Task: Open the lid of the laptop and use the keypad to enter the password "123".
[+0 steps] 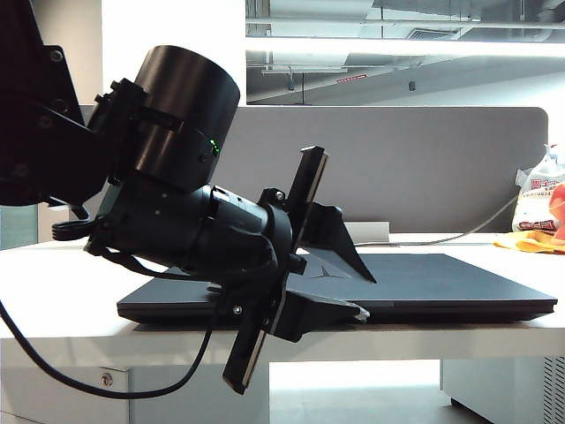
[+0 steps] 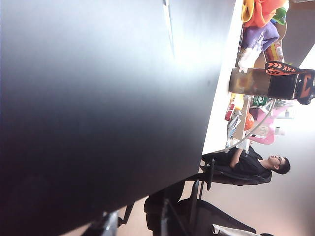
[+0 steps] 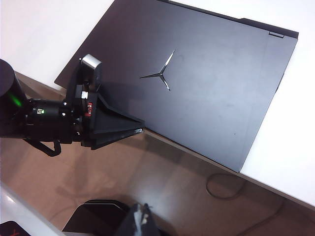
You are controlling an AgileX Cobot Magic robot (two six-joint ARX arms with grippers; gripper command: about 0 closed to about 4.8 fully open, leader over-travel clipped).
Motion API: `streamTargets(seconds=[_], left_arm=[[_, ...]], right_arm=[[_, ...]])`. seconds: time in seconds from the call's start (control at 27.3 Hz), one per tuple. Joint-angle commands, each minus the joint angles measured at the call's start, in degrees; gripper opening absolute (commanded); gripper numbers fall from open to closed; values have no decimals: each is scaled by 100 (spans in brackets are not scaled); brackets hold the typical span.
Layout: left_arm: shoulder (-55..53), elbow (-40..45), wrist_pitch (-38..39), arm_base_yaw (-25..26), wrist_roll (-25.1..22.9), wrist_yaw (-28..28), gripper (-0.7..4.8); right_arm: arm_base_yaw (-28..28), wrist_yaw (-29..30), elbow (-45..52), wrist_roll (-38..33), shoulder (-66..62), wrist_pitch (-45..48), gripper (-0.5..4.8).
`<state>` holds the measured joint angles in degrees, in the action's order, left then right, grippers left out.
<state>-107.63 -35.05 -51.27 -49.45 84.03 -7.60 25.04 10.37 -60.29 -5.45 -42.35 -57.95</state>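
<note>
One laptop (image 1: 424,287) lies shut and flat on the white desk (image 1: 53,291) in the outside view. Your left hand (image 1: 340,269) is at its front edge, one finger above the lid (image 1: 441,269) and one below, partly open, holding nothing yet.

Left wrist view: the lid (image 2: 98,108) looks smooth and slippery. Lift by its thin front lip.

Right wrist view: the laptop (image 3: 197,83) looks stiff and heavy. Your right hand (image 3: 142,216) hangs off the desk near the laptop's front; it is shut.

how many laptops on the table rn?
1. The laptop, lid closed, lies flat on the white table, left gripper at its front edge. No others visible.
</note>
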Motion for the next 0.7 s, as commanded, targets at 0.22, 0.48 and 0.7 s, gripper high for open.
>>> streamTargets(seconds=[0.22, 0.48, 0.7], left_arm=[[-72, 33, 627, 175, 28, 177, 119], [-72, 2, 487, 267, -103, 90, 113], [-70, -81, 393, 260, -372, -22, 79]], right_arm=[[0, 28, -11, 103, 13, 13, -5], [0, 26, -11, 105, 13, 13, -5], [0, 26, -11, 107, 13, -13, -5]])
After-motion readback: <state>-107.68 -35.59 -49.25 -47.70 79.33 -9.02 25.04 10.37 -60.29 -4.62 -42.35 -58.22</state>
